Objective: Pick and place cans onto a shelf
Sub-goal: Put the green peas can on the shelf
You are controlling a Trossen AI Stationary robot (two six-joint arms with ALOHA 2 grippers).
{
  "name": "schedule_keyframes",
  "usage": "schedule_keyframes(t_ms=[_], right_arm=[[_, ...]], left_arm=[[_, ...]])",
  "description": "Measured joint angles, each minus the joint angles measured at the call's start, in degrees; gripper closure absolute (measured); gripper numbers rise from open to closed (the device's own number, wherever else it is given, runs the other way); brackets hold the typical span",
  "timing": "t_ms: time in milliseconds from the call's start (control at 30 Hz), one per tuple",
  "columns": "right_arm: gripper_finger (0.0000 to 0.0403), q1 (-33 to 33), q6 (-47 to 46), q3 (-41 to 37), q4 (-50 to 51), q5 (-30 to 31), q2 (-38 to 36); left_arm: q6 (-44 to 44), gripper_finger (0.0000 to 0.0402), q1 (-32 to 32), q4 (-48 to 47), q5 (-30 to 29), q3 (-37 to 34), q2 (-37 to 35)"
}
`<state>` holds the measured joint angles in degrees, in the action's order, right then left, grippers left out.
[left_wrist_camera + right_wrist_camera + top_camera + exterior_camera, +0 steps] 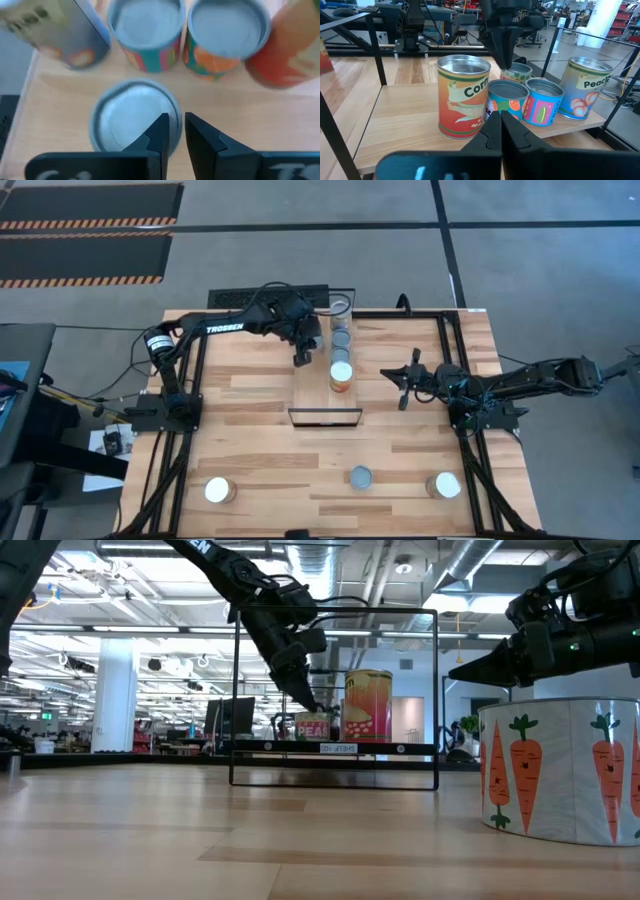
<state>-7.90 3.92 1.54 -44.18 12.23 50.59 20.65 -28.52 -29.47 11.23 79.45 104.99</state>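
While your left gripper [303, 358] hung over the pale wooden shelf plank [312, 395], fingers nearly pressed together and empty above a grey-topped tin [134, 120], you looked to be just past a placement. 5 tins stood on the shelf; 3 waited on the table edge [358, 476]. Your right gripper [402, 376], fingers pressed together, hovered beside the shelf. Next you likely needed to lift clear and fetch another.

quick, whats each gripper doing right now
left gripper: nearly shut, empty, above a grey-topped can on the shelf.
right gripper: shut, empty, beside the shelf.
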Motion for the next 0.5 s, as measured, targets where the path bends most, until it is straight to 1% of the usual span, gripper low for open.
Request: schedule_keyframes(t_ms=[67, 167, 267, 367, 433, 500], right_arm=[[0.0395, 0.0, 0.0, 0.0, 0.0, 0.0, 0.0], [0.0395, 0.0, 0.0, 0.0, 0.0, 0.0, 0.0], [0.0395, 0.0, 0.0, 0.0, 0.1, 0.0, 0.0], [0.0395, 0.0, 0.0, 0.0, 0.4, -0.1, 0.0], [0.0395, 0.0, 0.0, 0.0, 0.5, -0.1, 0.0], [0.0395, 0.0, 0.0, 0.0, 0.5, -0.1, 0.0]], left_arm=[[1.4, 0.0354, 0.0, 0.0, 0.0, 1.6, -0.3], [2.8, 0.0365, -0.3, -0.7, -0.1, 3.1, -3.0], [1.8, 0.0388, -1.5, -0.2, 1.2, 1.6, -7.1], [-0.8, 0.0398, -2.7, 2.5, 2.7, -4.8, -10.6], [-2.6, 0.0398, -3.3, 6.7, 2.5, -10.7, -13.2], [-4.9, 0.04, -3.7, 13.0, 2.1, -16.4, -15.1]])
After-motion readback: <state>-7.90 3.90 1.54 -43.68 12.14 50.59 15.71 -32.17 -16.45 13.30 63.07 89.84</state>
